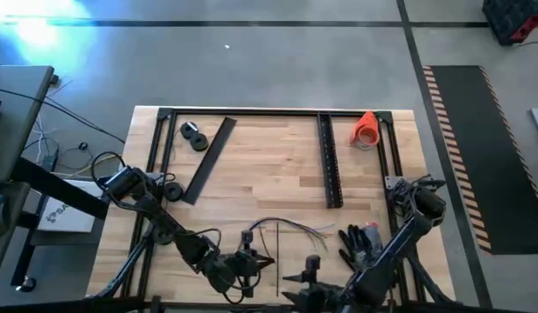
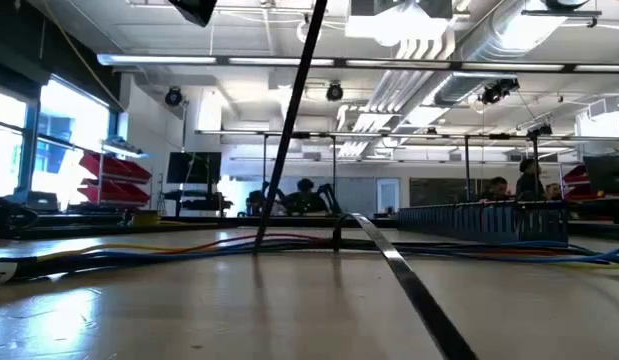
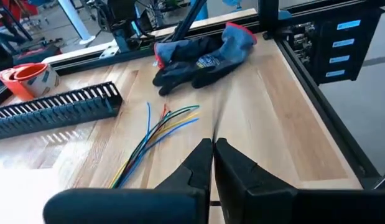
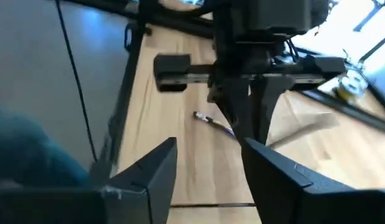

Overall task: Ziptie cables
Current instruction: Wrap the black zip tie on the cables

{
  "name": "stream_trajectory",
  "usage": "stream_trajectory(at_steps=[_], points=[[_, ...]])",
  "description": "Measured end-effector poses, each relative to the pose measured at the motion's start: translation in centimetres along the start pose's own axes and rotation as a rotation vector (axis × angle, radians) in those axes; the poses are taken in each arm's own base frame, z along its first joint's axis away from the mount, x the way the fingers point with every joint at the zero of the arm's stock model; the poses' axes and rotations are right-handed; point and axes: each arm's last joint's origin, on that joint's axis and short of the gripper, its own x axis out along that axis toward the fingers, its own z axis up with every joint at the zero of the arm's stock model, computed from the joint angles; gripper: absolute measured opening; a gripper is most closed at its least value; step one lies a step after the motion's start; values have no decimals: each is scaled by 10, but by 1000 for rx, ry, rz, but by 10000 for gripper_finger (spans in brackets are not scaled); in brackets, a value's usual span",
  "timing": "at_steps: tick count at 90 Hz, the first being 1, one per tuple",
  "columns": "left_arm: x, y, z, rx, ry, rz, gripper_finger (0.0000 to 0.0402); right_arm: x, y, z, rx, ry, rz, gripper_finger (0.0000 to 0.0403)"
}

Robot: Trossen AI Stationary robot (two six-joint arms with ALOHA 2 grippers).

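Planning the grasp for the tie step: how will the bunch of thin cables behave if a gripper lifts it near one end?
The cables are very thin and lie in loose curves on the table, so they would probably droop limply. Their ends fan apart, so strands may slip out of the bunch. They look light, likely sliding when pushed.

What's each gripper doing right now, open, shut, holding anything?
Left gripper: shut, pinching a thin zip tie.
Right gripper: open, empty.
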Motion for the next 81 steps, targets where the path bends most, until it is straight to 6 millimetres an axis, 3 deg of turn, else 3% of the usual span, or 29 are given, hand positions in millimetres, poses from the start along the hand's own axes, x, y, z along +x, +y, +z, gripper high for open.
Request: stream_trajectory(at_steps=[15, 31, 53, 81], points=[[0, 0, 0, -15, 1, -1, 0, 0, -3, 2, -83, -15, -54, 170], [0, 0, 0, -17, 1, -5, 0, -8, -14, 21, -101, -29, -138, 170], [0, 0, -1, -24, 12, -11, 0, 12, -43, 25, -86, 155, -29, 170], [-1, 0, -3, -24, 31, -12, 0, 17, -47, 26, -94, 176, 5, 168]])
